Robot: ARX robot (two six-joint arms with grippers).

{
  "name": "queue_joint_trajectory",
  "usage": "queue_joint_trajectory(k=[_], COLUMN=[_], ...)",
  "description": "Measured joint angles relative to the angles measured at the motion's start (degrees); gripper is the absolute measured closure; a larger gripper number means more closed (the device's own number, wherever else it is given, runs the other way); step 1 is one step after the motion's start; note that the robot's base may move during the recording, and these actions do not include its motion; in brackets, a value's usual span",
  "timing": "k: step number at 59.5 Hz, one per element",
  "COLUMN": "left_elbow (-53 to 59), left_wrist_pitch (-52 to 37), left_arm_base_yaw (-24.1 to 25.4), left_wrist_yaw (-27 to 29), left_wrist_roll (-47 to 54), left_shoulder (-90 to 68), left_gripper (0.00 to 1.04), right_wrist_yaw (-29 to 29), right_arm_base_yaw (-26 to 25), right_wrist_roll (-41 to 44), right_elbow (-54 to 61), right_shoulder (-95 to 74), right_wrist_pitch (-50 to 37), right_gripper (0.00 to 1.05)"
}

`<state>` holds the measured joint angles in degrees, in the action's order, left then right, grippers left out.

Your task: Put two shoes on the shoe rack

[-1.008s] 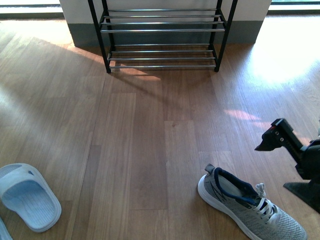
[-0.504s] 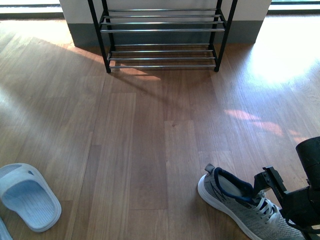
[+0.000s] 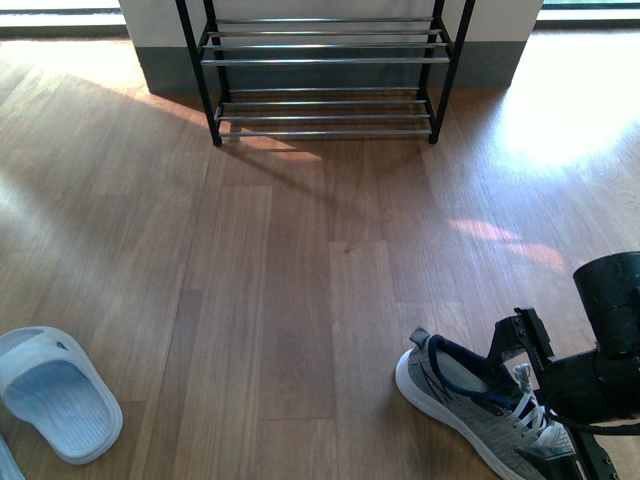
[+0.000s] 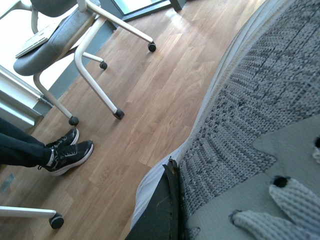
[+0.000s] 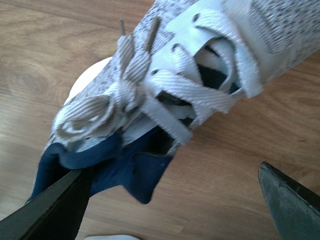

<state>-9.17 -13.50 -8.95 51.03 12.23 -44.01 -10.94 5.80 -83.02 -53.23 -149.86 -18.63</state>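
- Front view: shoe rack stands at the far wall, well apart from everything else.
- Grey knit sneaker lies on the wood floor at near right, heel end toward the rack.
- Right gripper sits low over the sneaker's lace area, with one dark finger at the navy collar.
- Pale blue slipper lies at near left, well apart from the sneaker.
- Left wrist view: a second grey sneaker fills the right of the frame close-up.
- Left gripper: only one dark finger shows, lying against the knit (can't tell if it's clamped or apart).
- Behind it: an office chair and a person's black trainers.
- Right wrist view: jaws spread wide. One finger overlaps the navy lining; the other is off the shoe, over floor.
- White laces are tied in a bow.
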Motion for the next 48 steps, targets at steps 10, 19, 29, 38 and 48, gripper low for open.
queue_joint_trajectory(k=[10,19,29,38,48], left_elbow=[0.0,0.0,0.0,0.0,0.0], left_wrist_pitch=[0.0,0.0,0.0,0.0,0.0], left_arm_base_yaw=[0.0,0.0,0.0,0.0,0.0], left_wrist_yaw=[0.0,0.0,0.0,0.0,0.0], left_wrist_roll=[0.0,0.0,0.0,0.0,0.0], left_shoulder=[0.0,0.0,0.0,0.0,0.0], left_gripper=[1.03,1.03,1.03,1.03,1.03], right_wrist_yaw=[0.63,2.25,3.5,5.79,8.37], right_arm_base_yaw=[0.76,0.9,0.83,0.42,-0.55], right_wrist_roll=[-0.61,-1.2,-1.7,-2.12,-0.83], right_elbow=[-2.91,-5.33,-7.43,-9.16,-9.33], right_shoulder=[-5.07,-5.81,-6.14,-7.96,-8.79], right_wrist_pitch=[3.76,5.77,8.09,9.7,8.7], right_gripper=[0.09,0.27,0.5,0.75,1.04])
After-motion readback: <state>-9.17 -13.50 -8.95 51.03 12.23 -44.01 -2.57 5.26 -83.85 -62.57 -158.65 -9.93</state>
